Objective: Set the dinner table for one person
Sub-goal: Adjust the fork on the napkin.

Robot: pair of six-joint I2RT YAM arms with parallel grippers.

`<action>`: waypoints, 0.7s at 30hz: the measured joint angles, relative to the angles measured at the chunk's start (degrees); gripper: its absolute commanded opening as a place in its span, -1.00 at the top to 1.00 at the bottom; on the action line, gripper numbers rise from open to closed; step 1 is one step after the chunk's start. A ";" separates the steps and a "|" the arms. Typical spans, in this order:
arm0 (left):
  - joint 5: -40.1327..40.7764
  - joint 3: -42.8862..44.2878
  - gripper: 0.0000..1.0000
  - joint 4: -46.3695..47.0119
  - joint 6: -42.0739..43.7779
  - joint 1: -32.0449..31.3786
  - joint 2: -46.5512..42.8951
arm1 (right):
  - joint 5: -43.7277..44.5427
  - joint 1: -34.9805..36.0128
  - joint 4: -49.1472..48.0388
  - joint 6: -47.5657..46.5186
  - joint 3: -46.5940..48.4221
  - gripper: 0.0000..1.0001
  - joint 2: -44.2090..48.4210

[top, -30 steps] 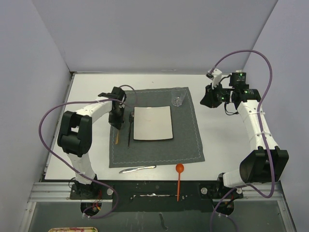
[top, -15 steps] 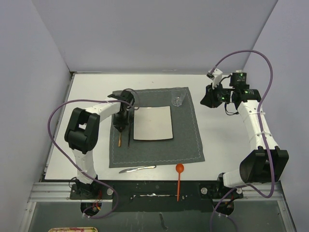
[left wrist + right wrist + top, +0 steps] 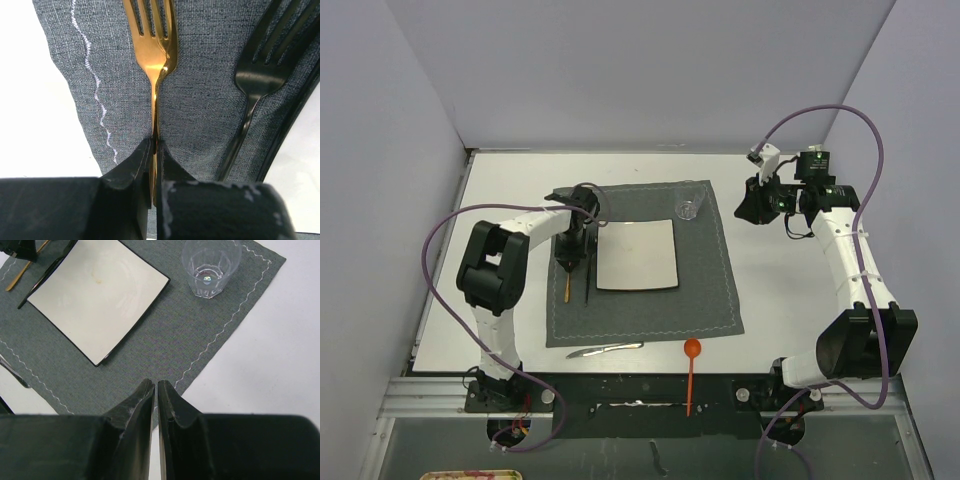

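Gold fork (image 3: 152, 50): tines cut by frame edge, handle hidden between jaws. Black fork (image 3: 257, 75) beside it, likewise cropped.

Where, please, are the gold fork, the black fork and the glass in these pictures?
gold fork (image 3: 150, 50): left wrist view, base of its tines.
black fork (image 3: 257, 81): left wrist view, base of its tines.
glass (image 3: 207, 274): right wrist view, its clear bottom.

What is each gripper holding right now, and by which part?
The left gripper pinches the gold fork by its handle, well behind the head. The right gripper is shut on nothing.
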State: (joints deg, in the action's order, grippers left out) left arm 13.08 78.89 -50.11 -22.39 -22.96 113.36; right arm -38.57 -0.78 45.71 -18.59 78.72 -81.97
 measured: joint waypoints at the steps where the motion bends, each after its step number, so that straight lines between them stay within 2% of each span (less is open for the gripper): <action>1: 0.02 0.11 1.00 -0.07 0.00 0.00 0.02 | 0.00 0.00 0.00 0.00 0.00 0.78 0.00; 18: -0.72 3.02 1.00 -1.51 0.24 0.04 1.11 | -0.02 -0.04 0.00 0.00 0.00 0.78 0.00; 21: -1.36 3.02 0.95 -1.70 0.35 0.20 1.11 | -0.02 -0.04 0.00 0.02 0.00 0.78 0.00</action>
State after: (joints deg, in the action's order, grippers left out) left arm 11.73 81.91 -51.81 -22.04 -22.76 114.48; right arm -38.59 -0.82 45.71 -18.57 78.72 -81.97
